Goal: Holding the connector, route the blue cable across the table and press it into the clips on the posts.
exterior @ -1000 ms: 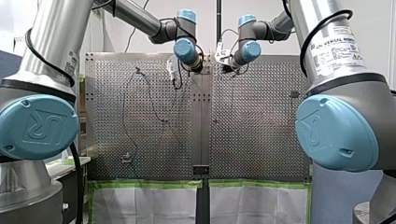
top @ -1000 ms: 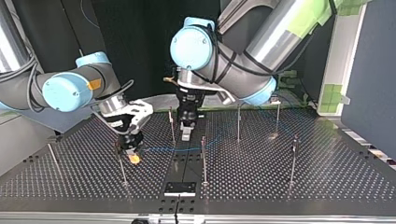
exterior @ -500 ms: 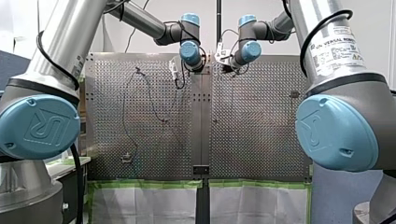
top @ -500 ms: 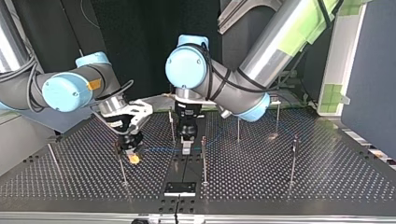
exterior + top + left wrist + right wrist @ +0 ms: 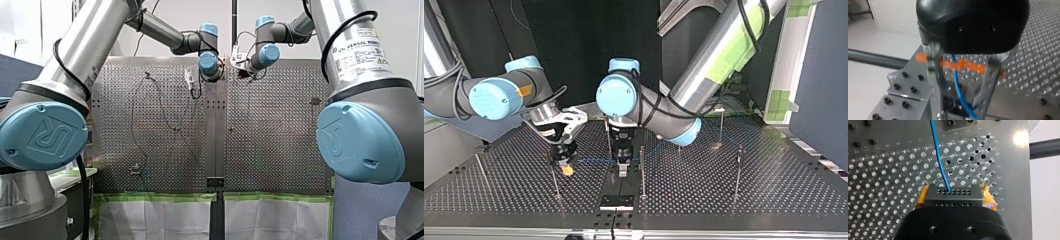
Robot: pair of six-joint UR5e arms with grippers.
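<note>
My right gripper (image 5: 566,167) is low over the table at the top view's left. In the right wrist view its yellow pads (image 5: 922,195) are shut on the dark connector (image 5: 952,198). The blue cable (image 5: 938,157) leaves the connector and runs ahead over the perforated plate. In the top view the blue cable (image 5: 594,160) goes from there to my left gripper (image 5: 622,167) near the middle. In the left wrist view my left gripper (image 5: 960,105) is open. Its metal fingers (image 5: 935,82) stand apart, with the blue cable (image 5: 958,85) passing between them.
Several thin posts stand on the perforated table (image 5: 724,190): one (image 5: 608,135) behind my left gripper, one (image 5: 642,170) beside it, one (image 5: 555,182) in front of my right gripper, and others further right (image 5: 738,170). A black plate (image 5: 616,201) lies at the near edge.
My left arm has swung toward the top view's near edge, carrying its open gripper to the cable, closer to the post beside it. My right arm has not moved.
</note>
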